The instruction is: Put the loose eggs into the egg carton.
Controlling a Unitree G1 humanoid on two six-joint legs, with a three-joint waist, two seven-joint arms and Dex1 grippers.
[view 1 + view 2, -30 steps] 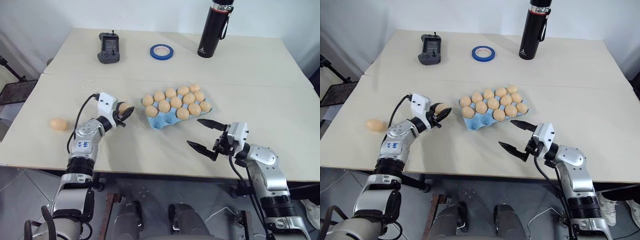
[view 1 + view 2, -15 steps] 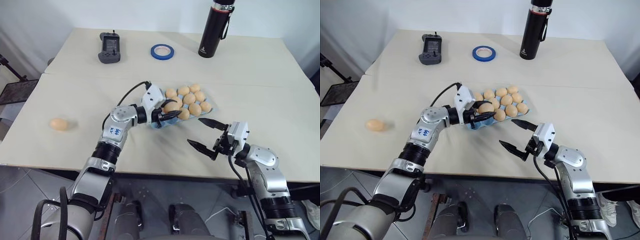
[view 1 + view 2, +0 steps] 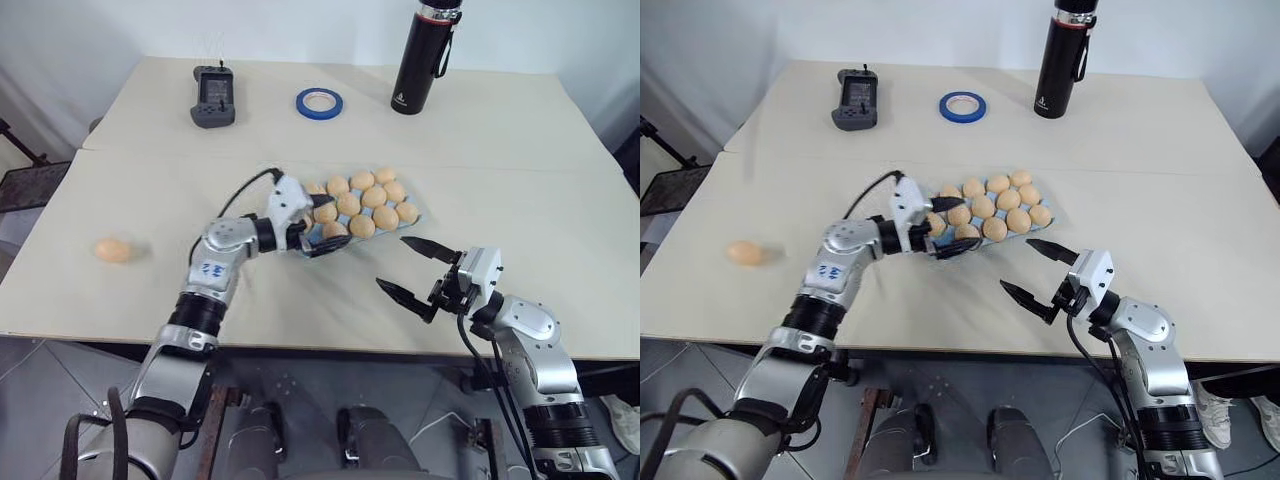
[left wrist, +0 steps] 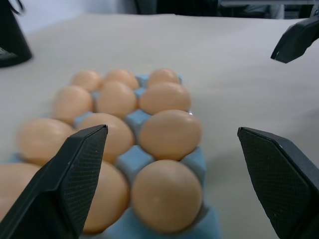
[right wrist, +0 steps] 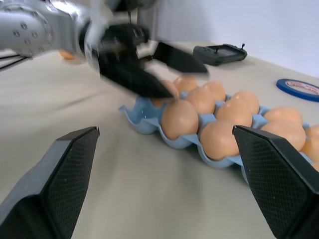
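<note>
- My left end effector (image 3: pixel 322 226) hangs released, fingers spread over the near-left corner of the egg carton (image 3: pixel 412 196), lifting away empty with the egg already in its cup
- My right end effector (image 3: pixel 412 270) waits released, near the carton's front edge
- One loose egg (image 3: pixel 114 249) lies on the desk (image 3: pixel 520 150) well off to my left, not yet collected

We see bright, even, soft light with faint shadows on the bench (image 3: pixel 520 130). The left hand (image 5: pixel 144 67) is motion-blurred in the right wrist view; eggs (image 4: pixel 167 196) nearest it look soft.
</note>
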